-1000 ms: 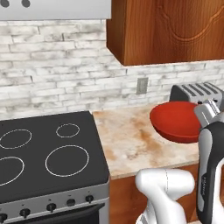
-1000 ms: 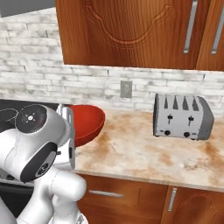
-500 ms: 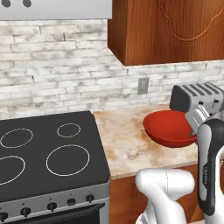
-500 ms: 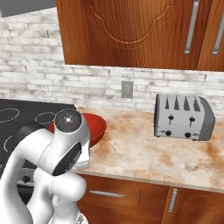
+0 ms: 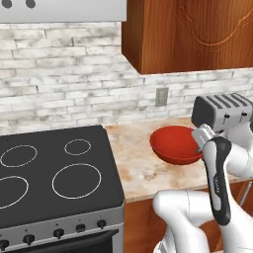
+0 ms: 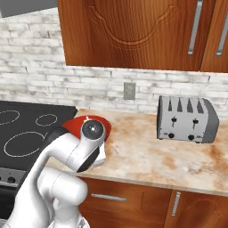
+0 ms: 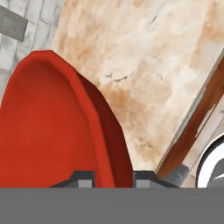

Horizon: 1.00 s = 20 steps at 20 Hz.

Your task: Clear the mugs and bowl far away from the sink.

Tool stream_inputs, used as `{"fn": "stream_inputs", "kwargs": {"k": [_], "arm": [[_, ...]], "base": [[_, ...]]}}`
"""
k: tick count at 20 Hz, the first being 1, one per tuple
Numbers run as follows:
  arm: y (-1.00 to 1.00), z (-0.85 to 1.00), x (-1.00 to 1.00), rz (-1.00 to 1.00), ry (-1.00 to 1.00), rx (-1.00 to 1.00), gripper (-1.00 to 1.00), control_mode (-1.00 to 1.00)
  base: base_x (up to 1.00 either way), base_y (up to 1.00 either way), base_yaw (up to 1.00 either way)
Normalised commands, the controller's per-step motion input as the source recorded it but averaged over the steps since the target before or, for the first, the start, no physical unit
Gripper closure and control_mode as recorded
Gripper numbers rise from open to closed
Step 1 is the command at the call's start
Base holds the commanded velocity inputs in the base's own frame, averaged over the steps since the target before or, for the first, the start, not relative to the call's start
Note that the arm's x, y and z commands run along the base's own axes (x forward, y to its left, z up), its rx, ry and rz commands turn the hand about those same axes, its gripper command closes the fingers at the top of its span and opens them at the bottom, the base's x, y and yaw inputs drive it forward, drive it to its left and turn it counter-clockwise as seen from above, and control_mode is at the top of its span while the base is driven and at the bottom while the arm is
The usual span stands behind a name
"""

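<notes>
Table [image 5: 138, 165] beside stove [image 5: 54, 173]: I see bowl lower than second ago, still held well above table. Toaster [image 6: 187, 119] stands right of it, apart. No sink in sight, so I judge spot far enough.

Bowl [image 7: 57, 127]: red, tilted in hand view, rim between fingertips.

Hand [image 7: 113, 178]: narrowly closed, pinching bowl rim. Lowering not near done; carrying further left comes next, I reckon.
</notes>
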Motion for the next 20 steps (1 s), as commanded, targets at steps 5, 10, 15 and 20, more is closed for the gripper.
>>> {"fn": "stream_inputs", "kwargs": {"k": [5,10,15,20], "arm": [[0.0,-0.48,0.9,0.07,0.0,0.0,1.0,-1.0],[0.0,-0.28,0.72,0.02,0.04,0.0,1.0,-1.0],[0.0,-0.19,0.71,0.0,0.07,0.0,1.0,-1.0],[0.0,-0.25,0.58,0.0,0.04,0.0,1.0,-1.0]], "base": [[0.0,0.0,0.0],[0.0,0.0,0.0],[0.0,0.0,0.0],[0.0,0.0,0.0]]}}
